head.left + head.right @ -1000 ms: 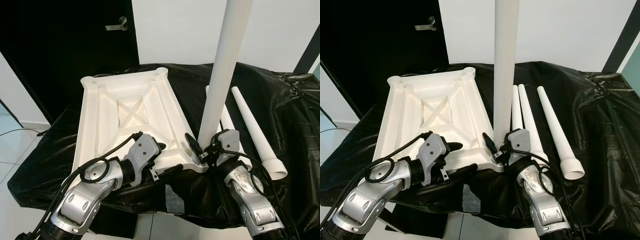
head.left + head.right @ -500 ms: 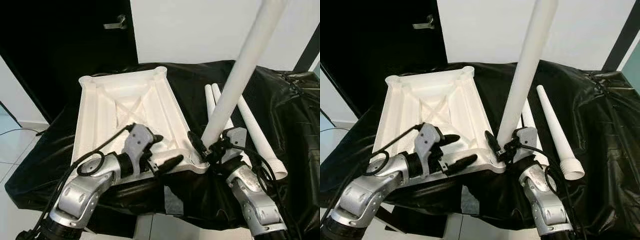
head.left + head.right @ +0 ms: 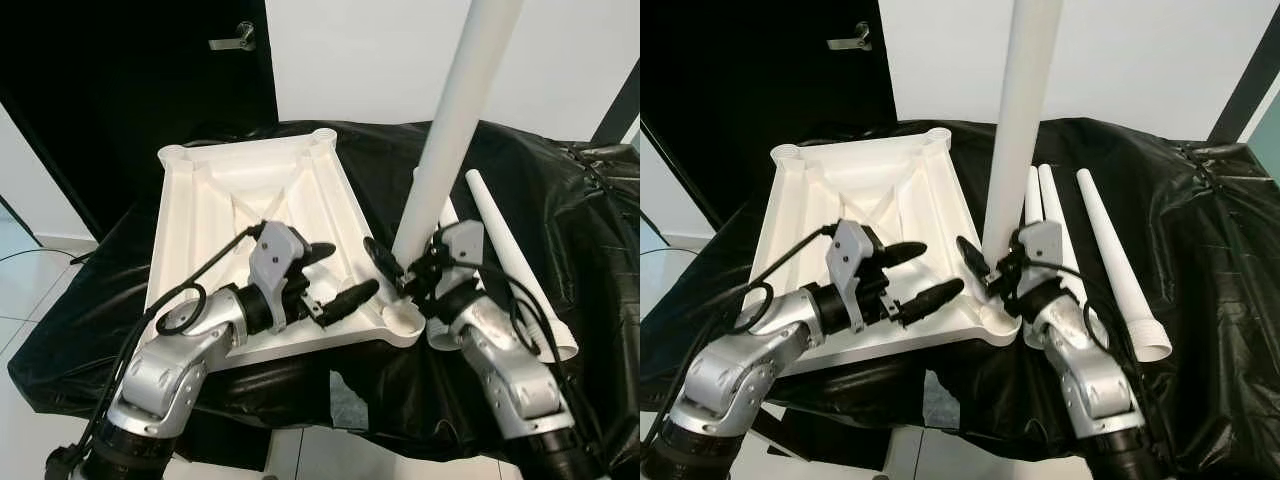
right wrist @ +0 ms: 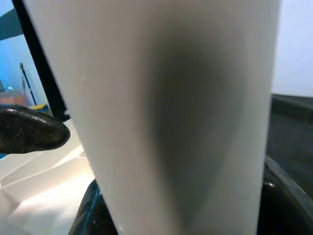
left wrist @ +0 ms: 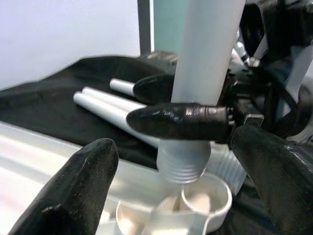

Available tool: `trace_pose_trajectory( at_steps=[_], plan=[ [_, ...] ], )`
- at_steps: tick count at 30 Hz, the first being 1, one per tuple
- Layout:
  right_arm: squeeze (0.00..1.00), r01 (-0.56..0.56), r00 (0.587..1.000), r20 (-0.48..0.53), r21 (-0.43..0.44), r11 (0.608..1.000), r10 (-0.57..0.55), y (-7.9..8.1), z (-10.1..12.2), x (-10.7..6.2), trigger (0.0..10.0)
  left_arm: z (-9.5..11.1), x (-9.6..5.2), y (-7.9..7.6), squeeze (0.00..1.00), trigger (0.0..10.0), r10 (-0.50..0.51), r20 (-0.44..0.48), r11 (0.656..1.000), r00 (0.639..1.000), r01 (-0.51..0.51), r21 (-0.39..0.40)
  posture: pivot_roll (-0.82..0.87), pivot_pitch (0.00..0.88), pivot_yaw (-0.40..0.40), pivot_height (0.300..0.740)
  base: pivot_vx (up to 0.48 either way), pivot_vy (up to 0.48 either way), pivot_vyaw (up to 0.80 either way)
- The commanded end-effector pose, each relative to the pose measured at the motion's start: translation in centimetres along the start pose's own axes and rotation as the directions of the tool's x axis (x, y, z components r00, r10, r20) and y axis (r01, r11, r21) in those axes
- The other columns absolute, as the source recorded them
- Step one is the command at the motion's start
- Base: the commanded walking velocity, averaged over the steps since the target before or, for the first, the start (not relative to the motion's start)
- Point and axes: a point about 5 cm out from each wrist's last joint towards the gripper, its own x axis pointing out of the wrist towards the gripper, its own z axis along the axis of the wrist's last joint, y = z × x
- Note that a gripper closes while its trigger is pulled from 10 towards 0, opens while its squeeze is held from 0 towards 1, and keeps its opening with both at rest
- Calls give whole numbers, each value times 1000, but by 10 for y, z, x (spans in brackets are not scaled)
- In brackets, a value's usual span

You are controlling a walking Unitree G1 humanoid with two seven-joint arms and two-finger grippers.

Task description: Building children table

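right claw (image 3: 392,272) grips leg (image 3: 450,140) | above tabletop (image 3: 200,220) socket

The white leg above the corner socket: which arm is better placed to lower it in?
The right. Its right gripper already clamps the leg, threaded end hanging just above the socket. The left gripper is open over the tabletop.
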Motion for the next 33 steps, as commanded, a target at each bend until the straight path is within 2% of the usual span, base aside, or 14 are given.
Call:
trace_pose_trajectory(
  at_steps=[1,4,10,16,21,25,27,33],
  plan=[
    [0,-47,999,-20,-3,999,47,-2,1,1,10000,9,2,0,0,10000,-55,46,999,997,54,4,49,0,-15,740,0,0,0],
    [0,-140,989,-52,-14,990,139,-4,-1,3,10000,24,10,-2,0,10000,-113,115,993,987,111,28,48,0,-19,740,0,0,0],
    [0,-207,976,-74,-12,978,206,-5,-2,5,10000,31,17,-2,0,10000,-140,134,990,981,134,54,45,0,-18,740,0,0,0],
    [0,-307,946,-118,-22,952,302,-4,-4,4,10000,39,20,-4,0,10000,-177,152,982,972,164,88,44,0,-14,740,0,0,0],
    [0,-448,884,-163,-29,893,438,2,-5,4,10000,41,27,-6,0,10000,-210,143,975,967,197,103,44,0,-2,740,0,0,0],
    [0,-494,858,-177,-24,869,482,5,-6,2,10000,43,29,-6,0,10000,-222,145,973,964,208,101,45,0,-3,740,0,0,0],
    [0,-539,829,-198,-30,842,523,7,-7,0,10000,45,30,-7,0,10000,-239,149,969,960,225,103,45,0,-4,740,0,0,0],
    [0,-567,807,-221,-30,823,548,6,-8,-2,10000,47,30,-7,0,10000,-268,151,962,952,255,98,44,0,-4,740,0,0,0]
  ],
)
